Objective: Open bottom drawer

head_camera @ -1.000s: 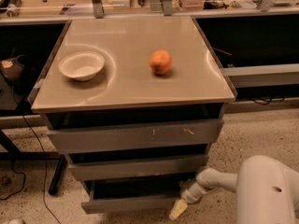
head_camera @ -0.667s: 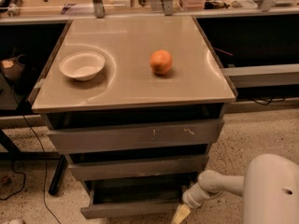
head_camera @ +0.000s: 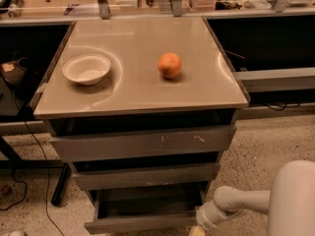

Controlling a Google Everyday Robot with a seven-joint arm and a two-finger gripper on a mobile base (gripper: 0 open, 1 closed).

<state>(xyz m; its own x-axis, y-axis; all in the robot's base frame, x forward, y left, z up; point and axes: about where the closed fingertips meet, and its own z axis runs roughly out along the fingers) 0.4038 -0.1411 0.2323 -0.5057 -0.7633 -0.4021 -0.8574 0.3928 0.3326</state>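
A speckled floor [head_camera: 275,141] is seen around a grey drawer cabinet [head_camera: 140,90], w/ dark benches behind it. All places below are given rel. to this cabinet.

On its flat beige top, at the left, a white bowl [head_camera: 86,69] is placed upright. Near the centre of the top an orange [head_camera: 170,65] is laid, well apart from the bowl.

In the cabinet front three drawers are stacked. The top drawer [head_camera: 142,142] is the widest and pale scratch marks are seen on it. Below it the middle drawer [head_camera: 145,175] is found. The bottom drawer [head_camera: 147,206], the narrowest, is found lowest in the cabinet and is pulled partly out toward the camera, so its flat grey inside is shown.

The gripper [head_camera: 198,229] is located at the lower right corner of the cabinet, just beside the right end of the bottom drawer's front, and is cut by the picture's edge. Whether it is open or closed can't be told. The pale arm [head_camera: 241,200] is stretched to it from the right.
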